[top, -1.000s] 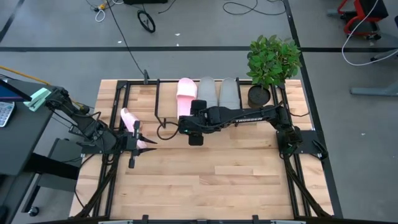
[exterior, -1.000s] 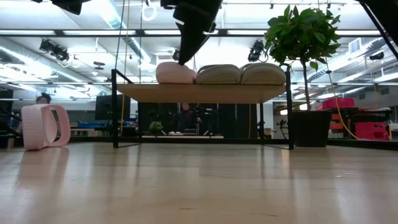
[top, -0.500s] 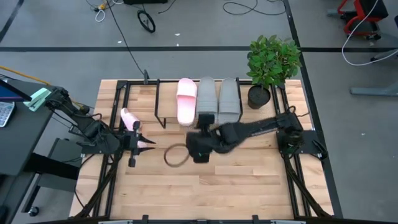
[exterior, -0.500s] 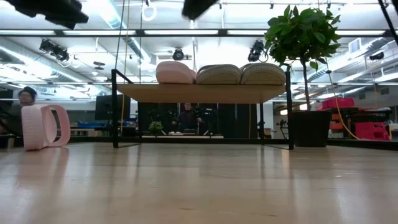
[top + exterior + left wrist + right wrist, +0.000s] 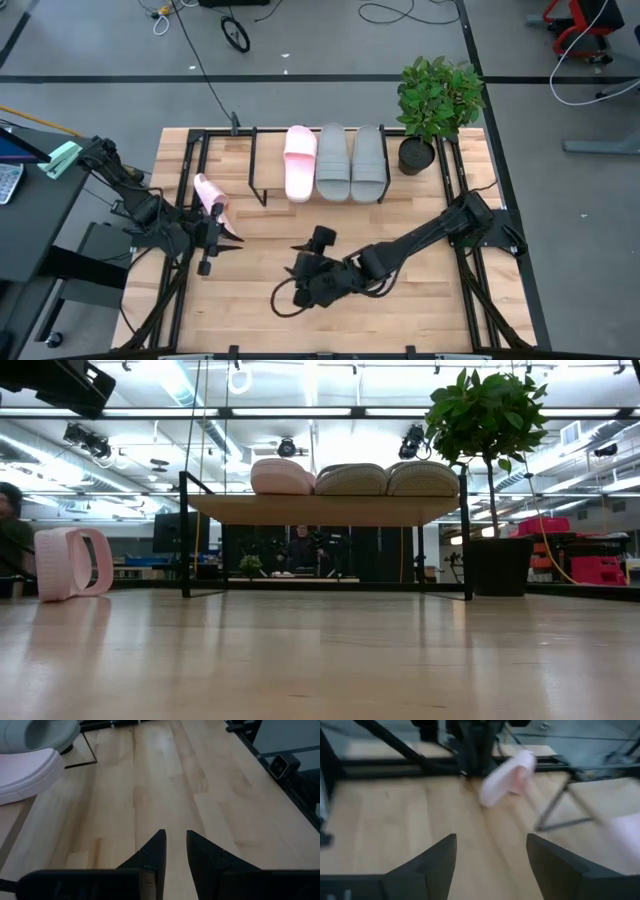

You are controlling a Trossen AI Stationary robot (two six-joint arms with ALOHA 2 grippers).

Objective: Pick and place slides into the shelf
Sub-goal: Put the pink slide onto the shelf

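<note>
One pale pink slide (image 5: 301,162) and two grey slides (image 5: 350,162) lie side by side on the shelf's wooden board (image 5: 320,510). The second pink slide (image 5: 208,193) stands on its long edge on the table, left of the shelf; it also shows in the low view (image 5: 72,563) and the right wrist view (image 5: 512,775). My right gripper (image 5: 305,250) (image 5: 490,842) is open over mid-table, near side, facing that slide from a distance. My left gripper (image 5: 232,238) (image 5: 175,835) hangs just near-right of that slide, with a narrow gap between its fingers.
A potted plant (image 5: 438,100) stands right of the shelf at the far edge. A loop of cable (image 5: 283,297) hangs by the right arm. Black frame rails (image 5: 190,170) run along the table's sides. A person (image 5: 10,535) shows beyond the table.
My right arm has drawn back from the shelf toward the table's near edge and turned so that its gripper faces the standing pink slide; it has left the low view. My left gripper has shifted slightly toward the near edge. No slide has moved.
</note>
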